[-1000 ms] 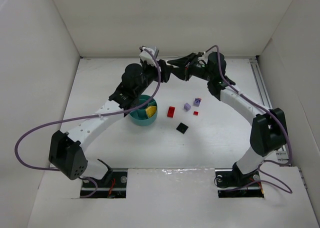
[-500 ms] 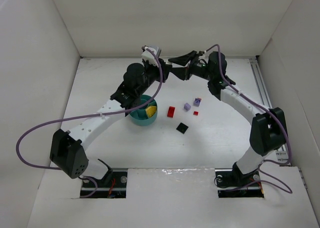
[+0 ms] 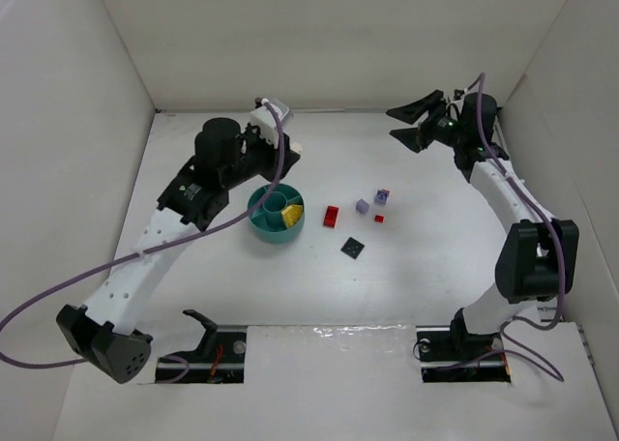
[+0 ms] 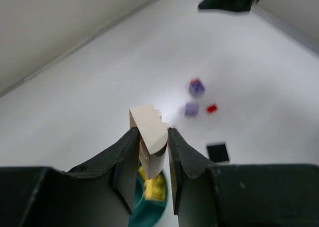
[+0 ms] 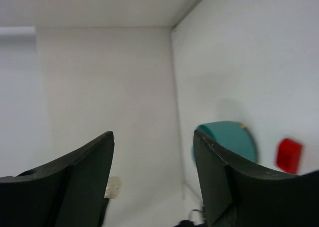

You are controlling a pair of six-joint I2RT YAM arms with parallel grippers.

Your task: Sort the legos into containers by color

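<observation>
Legos (image 3: 362,206) on table (image 3: 435,267): 3 red (image 3: 332,216), 2 lavender (image 3: 382,196), 1 black (image 3: 353,248).

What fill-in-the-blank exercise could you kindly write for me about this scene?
1. The left pincer is shut on a gripped lego whose colour is ___.
2. The right pincer is ___, with nothing between its fingers.
3. The stored lego seen in the teal dish is ___.
4. The black lego lies ___ the dish, on the table.

Missing words: white; open; yellow; outside
</observation>
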